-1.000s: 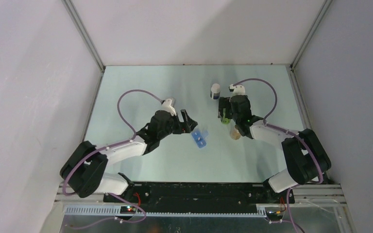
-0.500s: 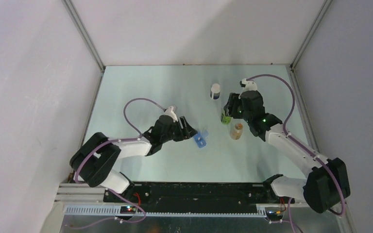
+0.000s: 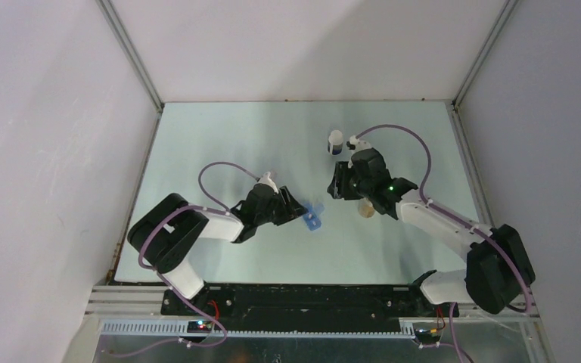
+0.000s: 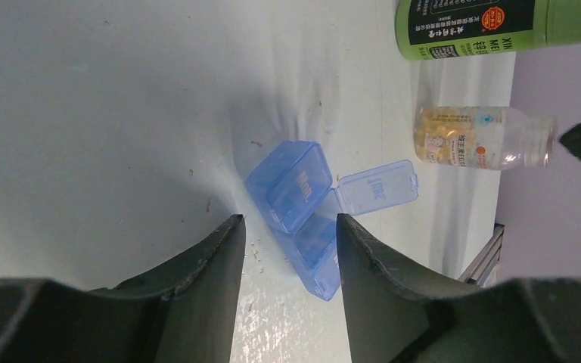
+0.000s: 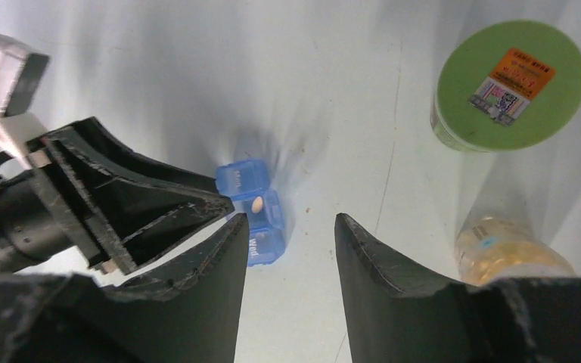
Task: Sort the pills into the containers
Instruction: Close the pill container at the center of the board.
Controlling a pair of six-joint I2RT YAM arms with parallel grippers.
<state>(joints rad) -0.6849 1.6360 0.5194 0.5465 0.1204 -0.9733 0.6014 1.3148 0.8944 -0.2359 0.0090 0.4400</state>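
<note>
A blue pill box lies at mid table, one lid flipped open. A single pale pill rests in its open middle compartment. My left gripper is low on the table, open, and its fingertips flank the near end of the pill box without clamping it. My right gripper hangs open above the table just right of the pill box, nothing between its fingers. A clear bottle of yellow pills and a green bottle stand to its right.
A small white bottle with a dark band stands behind the right gripper. The clear bottle stands beside the right forearm. The green bottle is hidden under that arm in the top view. Enclosure walls ring the table.
Both grippers have narrowed. The left gripper came down until its tips flank the pill box. The right gripper swung left from over the green bottle toward the box.
</note>
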